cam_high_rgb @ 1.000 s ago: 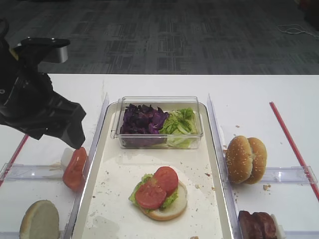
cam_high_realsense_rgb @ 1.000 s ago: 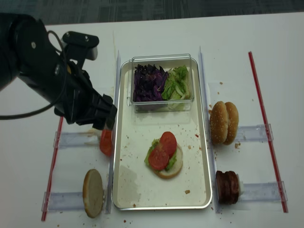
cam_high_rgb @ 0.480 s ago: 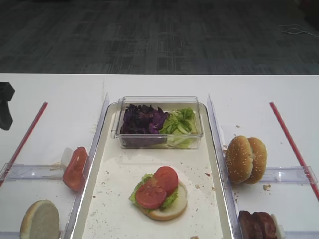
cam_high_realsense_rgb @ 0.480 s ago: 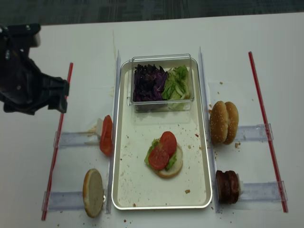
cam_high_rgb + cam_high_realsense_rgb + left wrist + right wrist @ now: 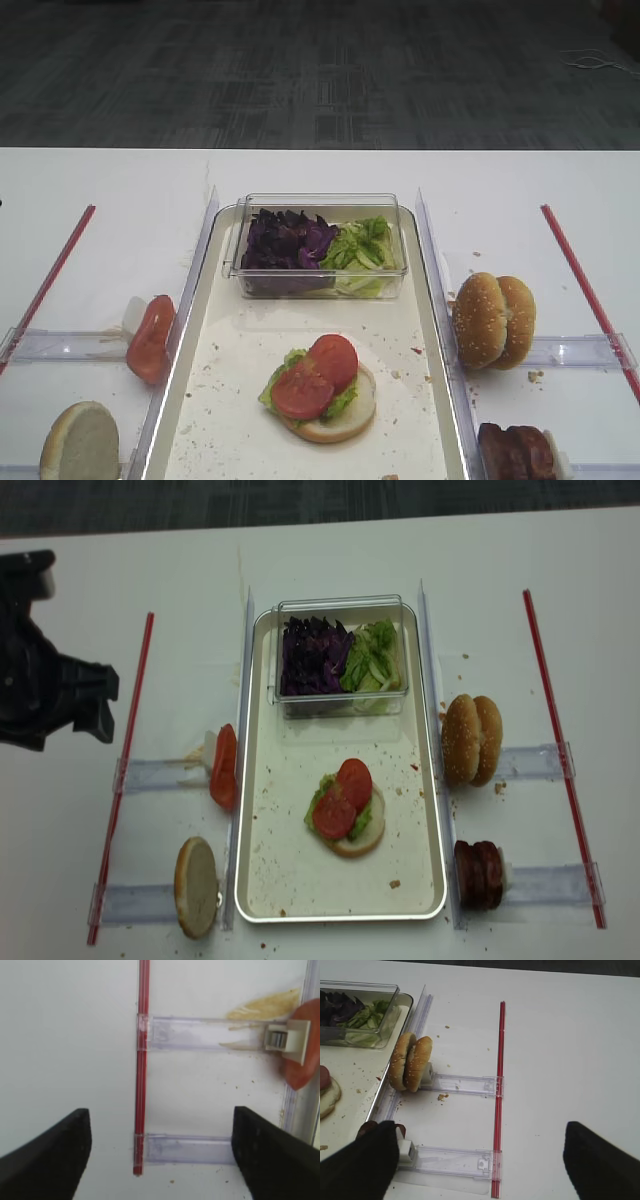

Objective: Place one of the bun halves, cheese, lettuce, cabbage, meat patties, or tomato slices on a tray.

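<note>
Left gripper [image 5: 100, 695] is spread wide and empty; the upright tomato slice [image 5: 224, 767] sits outside the tray [image 5: 262, 880] rim, roughly 4 o'clock from it, disc on edge, left arm nearer. Right gripper [image 5: 475, 1160] also spread, empty; its arm is out of both high views, patties [image 5: 480, 873] partly hidden.

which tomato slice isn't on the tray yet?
The tomato slice standing on edge in the holder left of the tray, just outside its rim. The other two lie flat, overlapping, on the lettuce atop the bun half in the tray.
</note>
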You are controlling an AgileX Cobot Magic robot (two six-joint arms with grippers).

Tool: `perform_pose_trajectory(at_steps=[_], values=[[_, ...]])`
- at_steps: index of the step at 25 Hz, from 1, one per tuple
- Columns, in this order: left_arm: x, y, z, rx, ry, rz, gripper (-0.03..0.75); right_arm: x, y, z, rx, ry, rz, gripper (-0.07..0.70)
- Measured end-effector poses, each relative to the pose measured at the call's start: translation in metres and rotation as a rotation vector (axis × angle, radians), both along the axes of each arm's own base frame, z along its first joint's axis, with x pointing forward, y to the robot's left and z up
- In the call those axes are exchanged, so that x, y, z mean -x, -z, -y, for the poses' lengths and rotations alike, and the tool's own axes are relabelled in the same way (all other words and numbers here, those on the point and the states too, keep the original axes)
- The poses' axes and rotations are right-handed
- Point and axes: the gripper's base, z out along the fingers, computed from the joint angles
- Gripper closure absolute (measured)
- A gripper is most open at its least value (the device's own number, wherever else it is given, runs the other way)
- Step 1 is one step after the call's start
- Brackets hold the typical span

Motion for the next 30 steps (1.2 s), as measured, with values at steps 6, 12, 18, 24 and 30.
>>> perform_pose_trajectory(at_steps=[6, 12, 18, 24, 30], values=[[0.056, 0.008, 0.003, 0.001, -0.006, -0.008, 0.157, 0.000, 0.000, 0.000, 0.000, 0.000, 0.000, -0.058], [0.110, 0.025, 0.006, 0.001, -0.007, -0.001, 0.157, 0.000, 0.000, 0.000, 0.000, 0.000, 0.000, -0.059], [0.147, 0.030, 0.008, 0.002, -0.008, 0.086, 0.157, 0.000, 0.000, 0.000, 0.000, 0.000, 0.000, -0.059], [0.174, 0.023, 0.010, -0.005, -0.008, 0.236, 0.157, 0.000, 0.000, 0.000, 0.000, 0.000, 0.000, -0.059], [0.196, 0.014, 0.011, -0.010, -0.007, 0.383, 0.157, 0.000, 0.000, 0.000, 0.000, 0.000, 0.000, -0.058]])
